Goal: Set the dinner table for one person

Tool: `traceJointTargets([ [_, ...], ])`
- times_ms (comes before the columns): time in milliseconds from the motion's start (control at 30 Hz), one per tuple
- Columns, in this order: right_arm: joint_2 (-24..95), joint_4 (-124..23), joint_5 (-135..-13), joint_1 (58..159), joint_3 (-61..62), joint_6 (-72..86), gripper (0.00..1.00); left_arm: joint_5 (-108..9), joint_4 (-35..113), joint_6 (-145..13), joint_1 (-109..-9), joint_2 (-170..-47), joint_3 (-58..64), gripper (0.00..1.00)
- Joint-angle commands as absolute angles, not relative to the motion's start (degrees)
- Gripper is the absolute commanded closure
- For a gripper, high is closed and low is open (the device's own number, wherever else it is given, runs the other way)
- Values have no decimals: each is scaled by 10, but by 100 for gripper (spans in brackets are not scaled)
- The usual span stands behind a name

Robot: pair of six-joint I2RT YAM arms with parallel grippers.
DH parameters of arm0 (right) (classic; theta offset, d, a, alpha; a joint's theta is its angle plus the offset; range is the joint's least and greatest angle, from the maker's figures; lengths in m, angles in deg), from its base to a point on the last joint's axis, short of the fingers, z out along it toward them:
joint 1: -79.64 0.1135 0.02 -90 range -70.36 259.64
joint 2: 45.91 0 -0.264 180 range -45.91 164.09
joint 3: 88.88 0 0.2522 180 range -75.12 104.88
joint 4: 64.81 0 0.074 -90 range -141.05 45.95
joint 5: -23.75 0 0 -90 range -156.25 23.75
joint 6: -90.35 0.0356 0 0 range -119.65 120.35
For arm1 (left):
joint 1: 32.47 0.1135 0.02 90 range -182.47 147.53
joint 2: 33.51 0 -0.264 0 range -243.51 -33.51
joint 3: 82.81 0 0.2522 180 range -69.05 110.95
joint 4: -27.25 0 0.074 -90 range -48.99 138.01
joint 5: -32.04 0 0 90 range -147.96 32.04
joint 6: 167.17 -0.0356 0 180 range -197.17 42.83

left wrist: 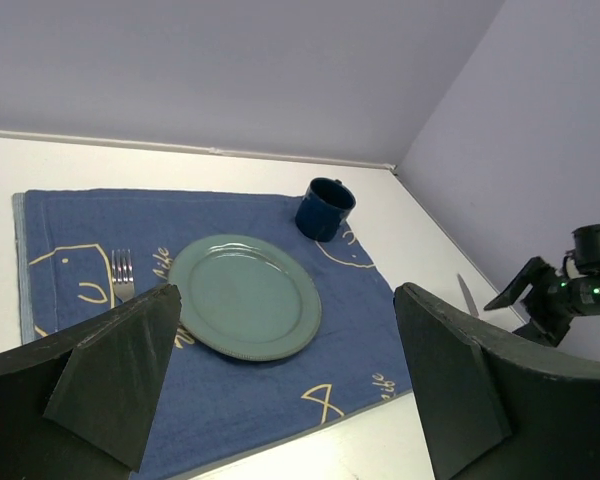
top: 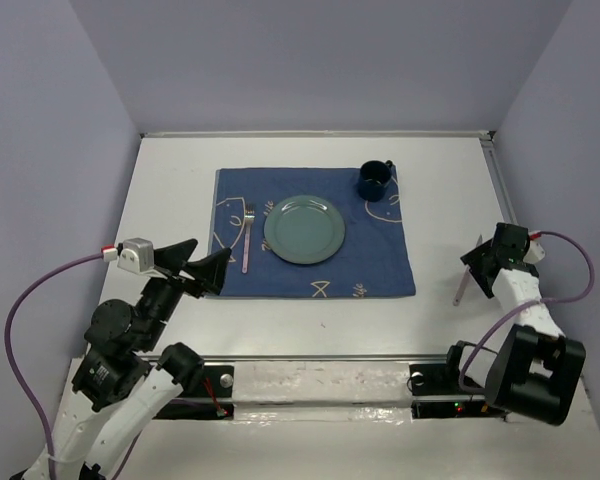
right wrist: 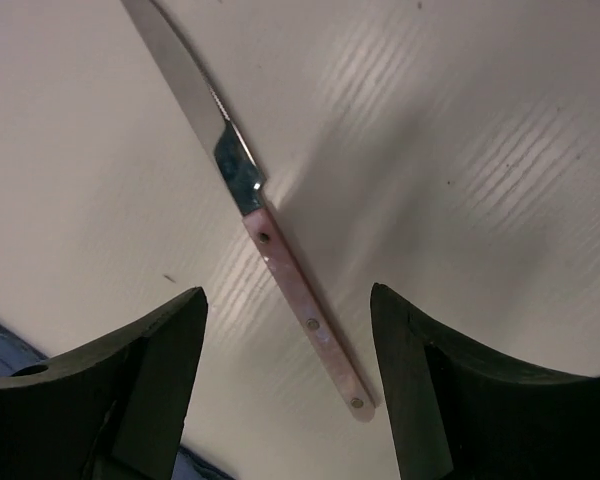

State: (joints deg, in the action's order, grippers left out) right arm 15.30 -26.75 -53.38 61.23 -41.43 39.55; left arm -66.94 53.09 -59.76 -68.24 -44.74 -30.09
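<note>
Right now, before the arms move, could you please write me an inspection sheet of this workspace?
Surface: white dinner table, with a dark blue cloth spread on it.
Job's things: green plate in the middle of the cloth, fork left of it, blue mug at the far right corner; knife flat on the table, right of the cloth.
Clutter: nothing seen.
End effectors: left end effector open, empty, at the cloth's near left corner; right end effector open, fingers either side of the knife handle, not gripping.
Cables: left purple cable and right purple cable, away from the setting.
Surroundings: pale walls on three sides.
</note>
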Motion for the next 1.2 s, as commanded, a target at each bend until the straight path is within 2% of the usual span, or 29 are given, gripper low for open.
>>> traceJointTargets([
  [0,205,-272,-603,594,-394,368,29,-679,511,-606,-689,-433,-297,1],
  [100,229,-272,-602,594,-378,350,34,-681,511,-607,-693,-430,-297,1],
  [300,275,-271,-639,594,-374,340,39,-684,511,-609,-697,-425,-296,1],
  [367,298,-265,-644,594,-370,333,44,-685,511,-609,-697,-421,-296,1],
  [400,312,-265,-646,594,-368,332,54,-687,512,-609,-697,-420,-296,1],
  [433,320,-265,-650,594,-368,333,58,-687,512,-609,-697,-419,-295,1],
  [567,363,-264,-666,594,-358,334,63,-688,512,-609,-697,-415,-295,1],
  [633,385,-262,-676,594,-353,335,77,-688,512,-610,-698,-415,-295,1],
  [667,391,-262,-676,594,-350,333,79,-688,512,-609,-698,-413,-295,1],
  [700,396,-258,-672,594,-343,331,93,-689,512,-610,-698,-412,-295,1],
  [767,400,-255,-669,594,-340,328,100,-689,513,-610,-698,-411,-295,1],
  [967,374,-235,-630,608,-325,311,100,-692,514,-610,-702,-412,-295,1],
  [1100,283,-214,-550,663,-296,303,100,-691,514,-609,-703,-418,-295,1],
  [1167,218,-209,-522,722,-270,300,100,-690,513,-609,-703,-424,-295,1],
])
